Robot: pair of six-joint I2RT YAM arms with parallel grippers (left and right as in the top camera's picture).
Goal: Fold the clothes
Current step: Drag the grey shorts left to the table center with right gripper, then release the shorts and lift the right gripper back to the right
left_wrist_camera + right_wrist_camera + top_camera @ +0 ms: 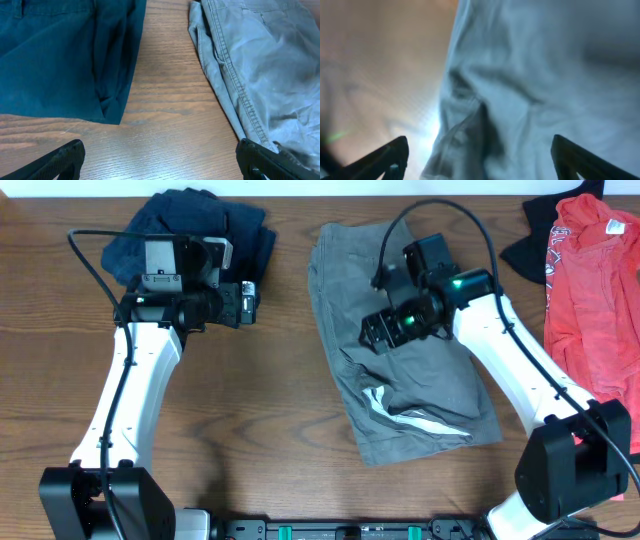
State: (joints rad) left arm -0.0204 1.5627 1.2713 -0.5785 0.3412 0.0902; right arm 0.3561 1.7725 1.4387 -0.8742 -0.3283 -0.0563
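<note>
Shorts (440,385) long axis far-near, waist end near | L jaws open | R jaws open above it

Clothes, 4 pcs: 1 grey shorts (440,395), 1 navy garment (190,215), 1 red garment (590,280), 1 black garment (528,242). Arms x2: left arm (130,400), right arm (520,370). 1 per arm: left end effector (160,152), right end effector (480,145), 2 fingers ea. 1 worktop (260,400).
</note>
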